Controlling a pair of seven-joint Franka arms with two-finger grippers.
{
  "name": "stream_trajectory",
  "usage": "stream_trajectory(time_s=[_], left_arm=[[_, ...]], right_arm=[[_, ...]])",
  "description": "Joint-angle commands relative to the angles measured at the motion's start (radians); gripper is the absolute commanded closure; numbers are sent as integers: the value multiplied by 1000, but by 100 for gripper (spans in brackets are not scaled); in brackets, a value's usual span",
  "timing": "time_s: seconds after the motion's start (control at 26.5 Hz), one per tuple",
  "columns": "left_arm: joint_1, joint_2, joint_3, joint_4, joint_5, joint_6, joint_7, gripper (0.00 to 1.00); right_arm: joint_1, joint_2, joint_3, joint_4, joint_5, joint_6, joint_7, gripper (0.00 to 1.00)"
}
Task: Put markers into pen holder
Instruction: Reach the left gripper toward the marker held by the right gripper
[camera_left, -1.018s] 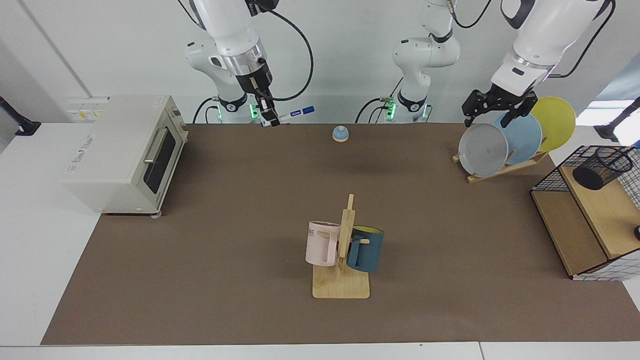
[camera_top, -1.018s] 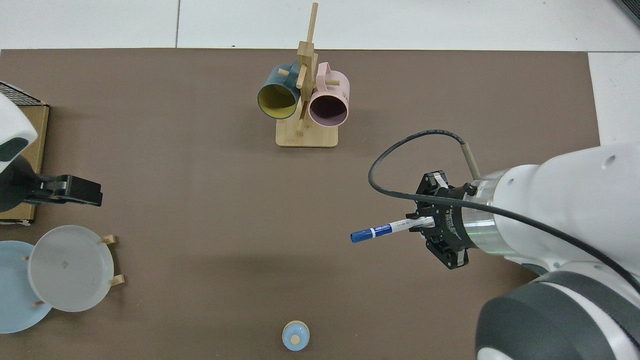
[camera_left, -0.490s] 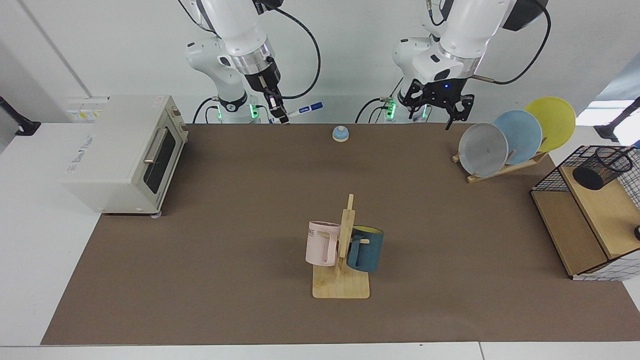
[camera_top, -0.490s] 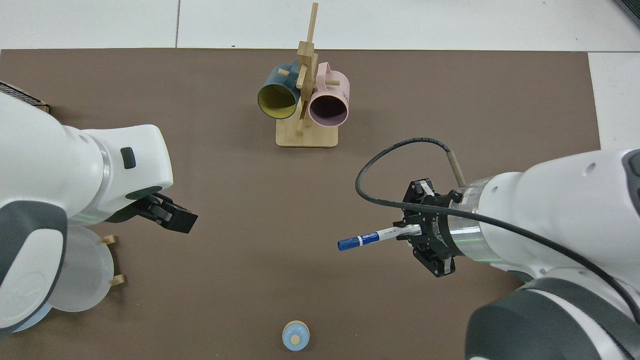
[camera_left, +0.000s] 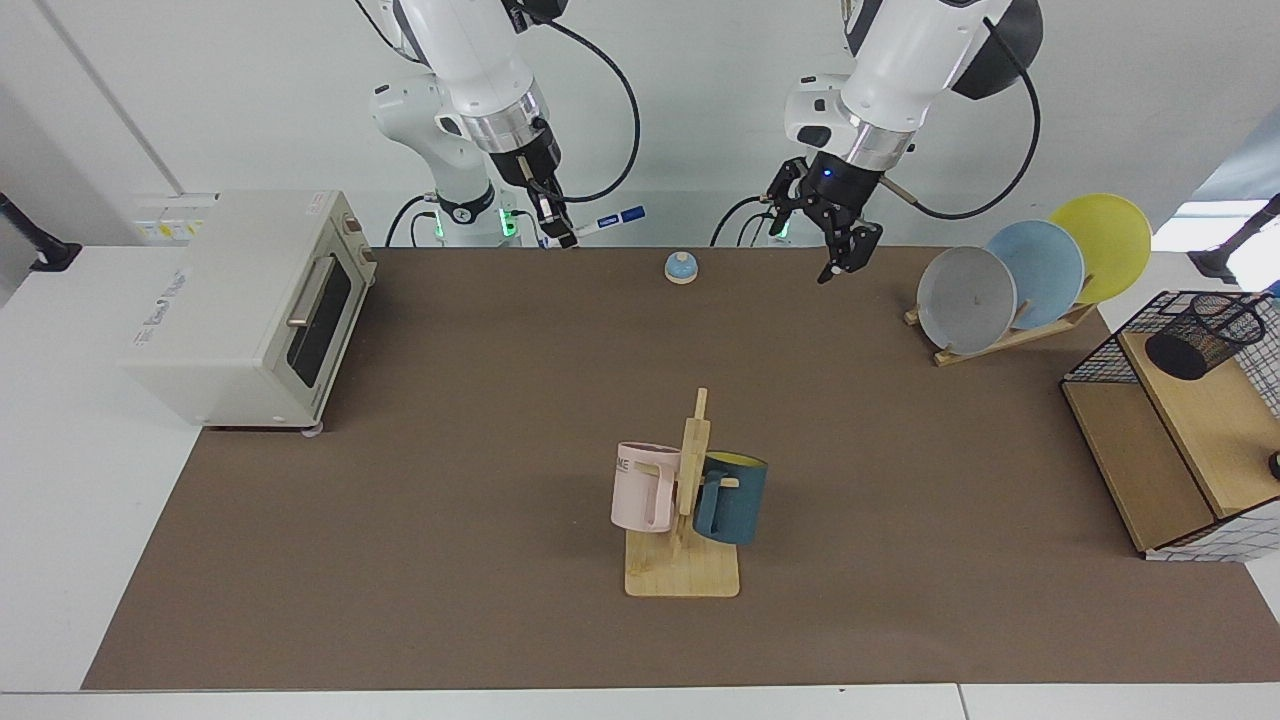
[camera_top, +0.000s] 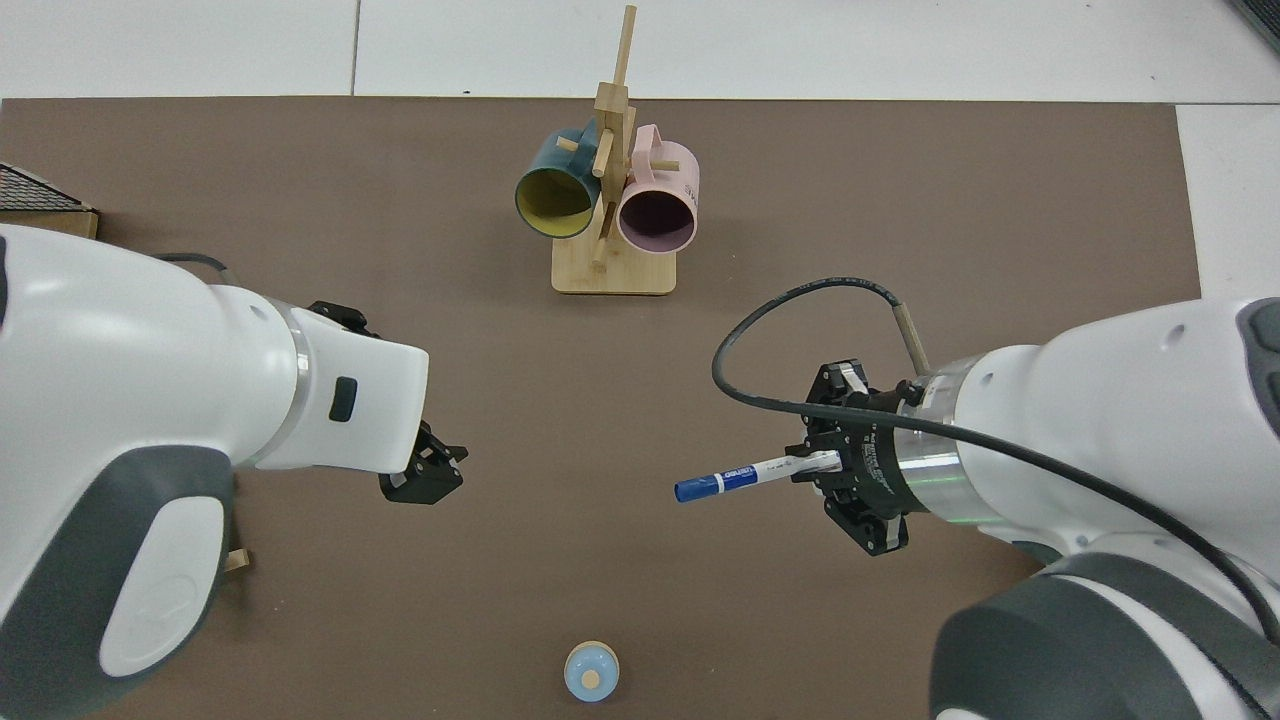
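The right gripper (camera_left: 562, 238) hangs above the brown mat's (camera_left: 450, 520) far edge, beyond the mug tree (camera_left: 686, 520), fingers clenched on the marker (camera_left: 612, 219), held level. The left gripper (camera_left: 838, 262), whose fingers are fully open, hangs nearer the plates (camera_left: 1030, 275). The pen holder (camera_left: 1200, 335) stands on the wire rack (camera_left: 1180, 440), well apart from the mug tree.
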Motion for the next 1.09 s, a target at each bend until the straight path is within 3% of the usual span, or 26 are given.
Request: stream_trajectory(time_s=[0.0, 0.11, 0.3, 0.53, 0.75, 1.06], left_arm=[[-25, -31, 11, -54, -71, 69, 213, 0], [-73, -30, 11, -52, -77, 89, 312, 0], [-162, -42, 11, -52, -56, 63, 310, 0], [-169, -88, -18, -77, -19, -15, 274, 0], [-169, -169, -49, -170, -19, -2, 214, 0], [-169, -154, -66, -170, -9, 64, 209, 0]], right_arm=[[20, -29, 2, -50, 47, 33, 63, 100], [49, -29, 0, -56, 52, 47, 104, 100], [95, -29, 0, -83, 59, 79, 164, 100], [104, -29, 0, -97, 99, 99, 170, 100], [104, -29, 2, -97, 99, 99, 169, 100], [125, -29, 0, -99, 101, 101, 170, 100]])
